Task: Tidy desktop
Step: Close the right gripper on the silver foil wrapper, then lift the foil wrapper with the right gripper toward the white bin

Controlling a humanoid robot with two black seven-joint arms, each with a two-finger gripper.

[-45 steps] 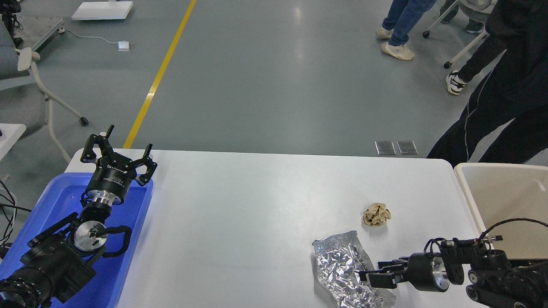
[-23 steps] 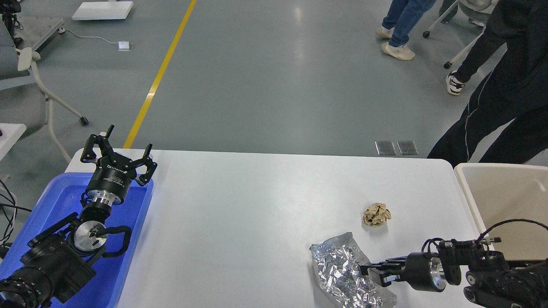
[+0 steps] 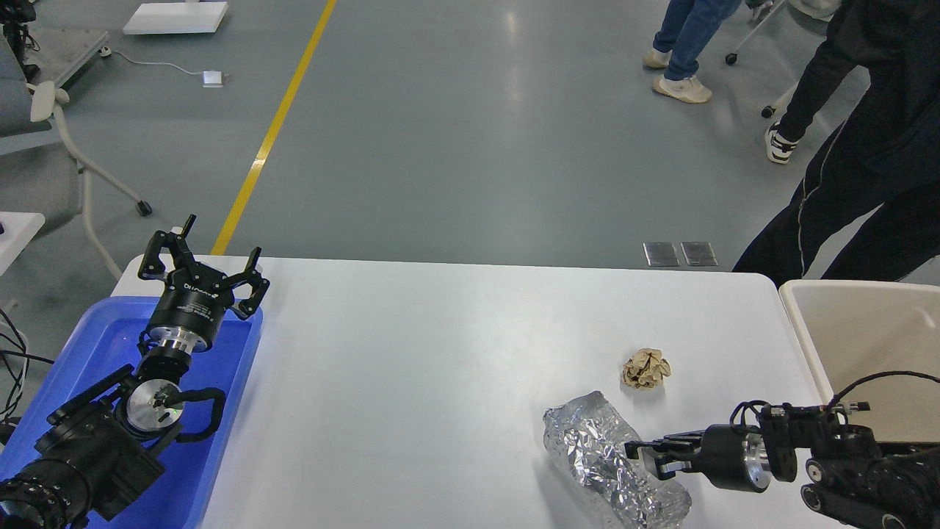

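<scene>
White desktop (image 3: 440,353) carries a crumpled silver foil bag (image 3: 613,474) at 5 o'clock, a brown crumpled paper ball (image 3: 646,368) just beyond it toward 4 o'clock, and a blue plastic tray (image 3: 220,411) over its 8 o'clock edge.

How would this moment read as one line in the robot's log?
task: tidy desktop | right gripper: shut on foil bag | left gripper: open, over blue tray | paper ball: on desktop

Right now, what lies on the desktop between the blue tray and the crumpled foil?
Nothing: in the head view the desktop is bare white from blue tray to foil.
</scene>
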